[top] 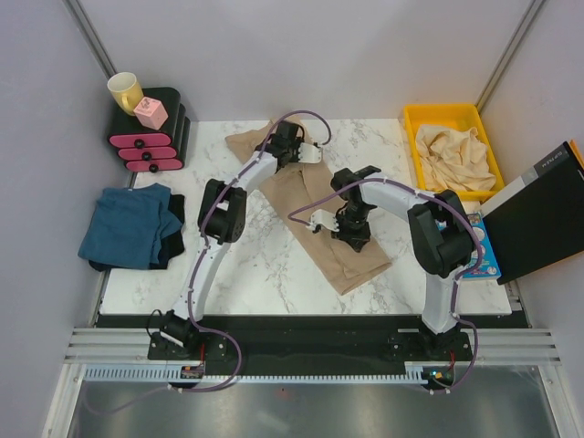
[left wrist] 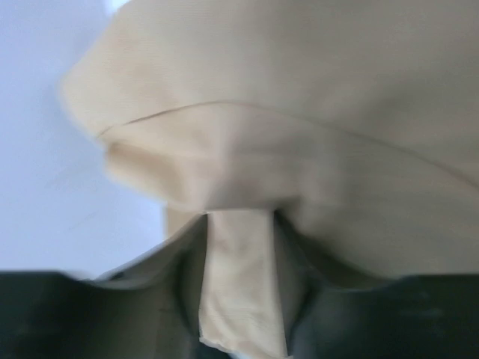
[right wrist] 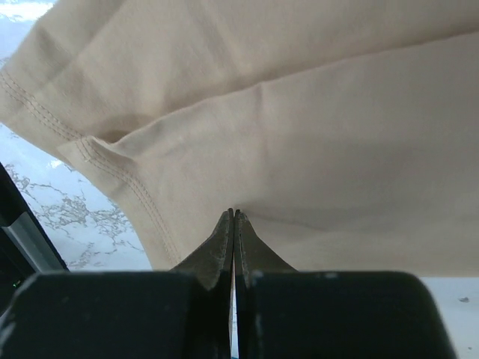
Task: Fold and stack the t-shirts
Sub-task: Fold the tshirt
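Tan cloth lies in a long slant across the marble tabletop [top: 255, 265] — this tan t-shirt [top: 347, 265] runs from the far middle to the near right. The left gripper [left wrist: 239, 224] is at its far end. A fold of the shirt sits between its fingers [left wrist: 176, 299], which stand a little apart, and I cannot tell if they squeeze it. The right gripper [right wrist: 233, 217] is pressed together, its tips at the near end of the shirt. A teal-blue t-shirt [top: 123, 224] lies at the left edge on top of a dark navy t-shirt [top: 175, 228]. More beige t-shirts [top: 453, 157] are piled in a yellow bin [top: 411, 137] at the far right.
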`<action>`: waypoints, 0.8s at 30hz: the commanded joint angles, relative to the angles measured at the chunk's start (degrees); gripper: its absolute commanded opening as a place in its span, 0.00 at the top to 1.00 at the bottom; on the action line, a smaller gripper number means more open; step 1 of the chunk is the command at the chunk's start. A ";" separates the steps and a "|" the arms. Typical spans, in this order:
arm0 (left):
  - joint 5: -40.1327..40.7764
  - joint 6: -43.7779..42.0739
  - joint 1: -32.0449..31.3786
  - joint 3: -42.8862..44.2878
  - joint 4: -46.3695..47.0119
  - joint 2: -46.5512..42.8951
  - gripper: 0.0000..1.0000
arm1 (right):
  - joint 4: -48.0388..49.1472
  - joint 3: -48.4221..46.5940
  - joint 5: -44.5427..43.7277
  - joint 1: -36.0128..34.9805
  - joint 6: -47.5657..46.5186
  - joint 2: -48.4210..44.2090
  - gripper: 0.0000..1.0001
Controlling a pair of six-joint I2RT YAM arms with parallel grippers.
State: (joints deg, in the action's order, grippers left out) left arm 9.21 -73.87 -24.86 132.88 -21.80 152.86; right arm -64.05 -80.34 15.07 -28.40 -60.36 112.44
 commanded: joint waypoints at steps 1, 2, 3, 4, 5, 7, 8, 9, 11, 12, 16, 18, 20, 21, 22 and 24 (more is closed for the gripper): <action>-1.05 2.76 -1.24 -1.92 5.36 -3.96 0.36 | -0.90 -3.25 1.98 -0.60 0.42 -1.96 1.00; -0.34 3.11 -1.15 -2.62 5.89 -5.71 0.27 | -0.90 -3.34 1.63 -0.77 0.33 -2.31 1.00; 0.36 3.29 -0.98 -4.71 7.37 -7.03 0.14 | -0.90 -3.16 1.02 -0.69 -0.02 -2.75 1.00; 1.41 3.64 -0.54 -5.78 8.17 -8.26 0.04 | -0.90 -2.99 0.67 -0.69 -0.20 -3.71 1.00; 1.94 4.60 -0.28 -6.83 8.70 -9.41 0.01 | -0.90 -2.72 0.40 -0.69 -0.37 -4.24 1.00; 3.35 5.74 0.60 -8.42 8.88 -12.92 0.01 | -0.81 -2.02 -0.39 -0.60 -0.81 -5.38 1.00; 4.14 6.79 0.87 -9.04 8.80 -14.07 0.01 | -0.81 -1.84 -0.65 -0.60 -0.99 -5.48 1.00; 5.10 7.33 1.22 -9.74 8.71 -15.90 0.01 | -0.55 -1.41 -0.83 -0.77 -1.08 -5.83 1.00; 9.67 10.30 2.44 -10.01 8.01 -17.50 0.01 | -0.11 -0.97 -1.01 -0.60 -1.17 -6.01 1.00; 11.34 11.89 3.06 -10.01 7.92 -19.07 0.01 | 0.67 -0.53 -1.09 -0.60 -1.08 -5.83 1.00; 18.29 21.73 7.97 -11.49 1.52 -24.60 0.01 | 2.61 -0.26 -1.18 -0.60 -0.99 -3.38 1.00; 17.77 27.36 9.82 -16.14 -0.34 -28.38 0.01 | 4.19 -0.70 -1.10 -0.60 -0.64 -1.54 1.00; 16.54 29.92 12.02 -21.92 -0.78 -34.01 0.00 | 4.90 -1.31 -0.66 -0.60 -0.03 -0.13 1.00; 16.37 30.27 12.55 -23.53 -0.87 -35.42 0.01 | 5.25 -2.36 -0.48 -0.60 0.24 1.45 1.00; 16.45 30.71 13.43 -24.85 -1.05 -37.96 0.01 | 5.34 -3.07 -0.22 -0.60 0.50 2.16 1.00; 16.36 31.06 14.14 -27.32 -1.66 -40.08 0.01 | 5.43 -5.08 0.74 -0.69 1.20 4.35 1.00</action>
State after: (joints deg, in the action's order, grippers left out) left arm 24.23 -49.91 -11.49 109.75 -21.10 119.92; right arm -60.34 -81.54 13.54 -29.10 -60.14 113.03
